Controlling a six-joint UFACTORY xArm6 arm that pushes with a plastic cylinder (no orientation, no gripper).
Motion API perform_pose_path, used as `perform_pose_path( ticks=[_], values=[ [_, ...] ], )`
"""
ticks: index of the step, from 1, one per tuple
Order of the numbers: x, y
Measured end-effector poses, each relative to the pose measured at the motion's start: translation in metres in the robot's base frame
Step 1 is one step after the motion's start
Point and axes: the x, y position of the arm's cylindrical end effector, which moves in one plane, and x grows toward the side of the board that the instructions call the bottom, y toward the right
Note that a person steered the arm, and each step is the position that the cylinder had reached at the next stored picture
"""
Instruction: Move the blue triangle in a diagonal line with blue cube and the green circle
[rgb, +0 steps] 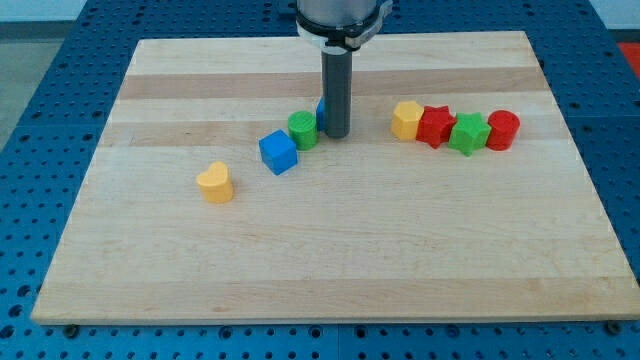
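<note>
The blue cube (278, 152) sits left of the board's centre. The green circle (303, 130) touches it on its upper right. The blue triangle (321, 112) is mostly hidden behind my rod; only a sliver shows at the rod's left edge, just up and right of the green circle. My tip (335, 134) rests on the board right next to the green circle's right side and in front of the blue triangle. The three blocks run in a line rising toward the view's right.
A yellow heart (215, 183) lies left of and below the blue cube. At the view's right stands a row: yellow hexagon (406, 119), red star (435, 126), green star (467, 133), red cylinder (502, 129). The wooden board (320, 260) lies on a blue table.
</note>
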Motion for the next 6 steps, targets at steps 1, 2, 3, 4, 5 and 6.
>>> perform_pose_path(
  ticks=[1,2,3,4,5,6],
  values=[
    [0.003,0.0],
    [0.033,0.0],
    [0.086,0.0],
    [0.128,-0.016],
    [0.135,-0.068],
    [0.135,-0.124]
  ],
)
